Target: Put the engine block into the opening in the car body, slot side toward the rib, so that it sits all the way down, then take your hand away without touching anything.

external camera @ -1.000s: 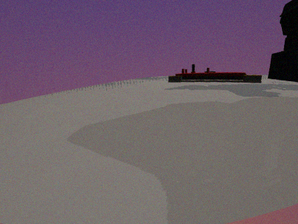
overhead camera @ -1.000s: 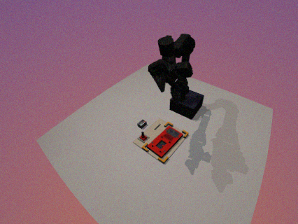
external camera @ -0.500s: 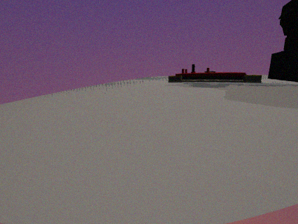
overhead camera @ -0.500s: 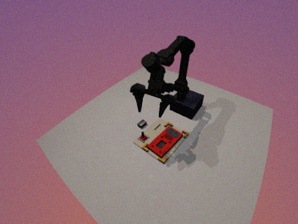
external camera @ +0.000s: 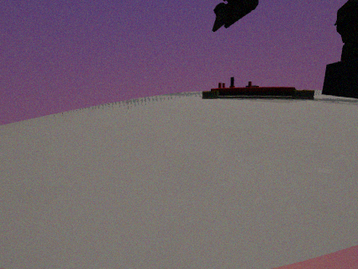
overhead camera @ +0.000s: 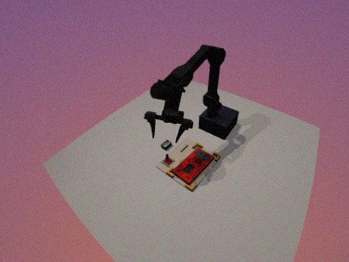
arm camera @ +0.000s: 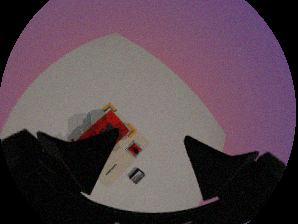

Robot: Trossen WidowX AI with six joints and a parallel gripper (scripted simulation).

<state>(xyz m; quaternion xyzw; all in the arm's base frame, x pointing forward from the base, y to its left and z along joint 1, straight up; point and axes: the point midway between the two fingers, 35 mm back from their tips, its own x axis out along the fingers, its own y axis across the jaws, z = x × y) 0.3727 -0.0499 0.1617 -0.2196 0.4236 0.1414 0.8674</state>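
The engine block (overhead camera: pixel 166 144) (arm camera: pixel 136 175), a small dark grey block with a lighter top, lies on the table just beside the cream board (overhead camera: pixel 177 152) (arm camera: pixel 106 177). The red car body (overhead camera: pixel 190 177) (arm camera: pixel 111 119) (external camera: pixel 273 90) lies flat on that board between orange corners. It shows a dark patch near each end; which is the opening, and where the rib is, is too small to tell. My gripper (overhead camera: pixel 165 139) (arm camera: pixel 152 136) is open and empty, fingers pointing down, high above the table near the block. In the wrist view the left finger covers part of the car body.
A small red piece with an upright black peg (overhead camera: pixel 167 160) (arm camera: pixel 134 148) stands on the board between the block and the car body. A dark slot (overhead camera: pixel 184 148) shows in the board. The arm's dark base (overhead camera: pixel 219 121) stands behind the board.
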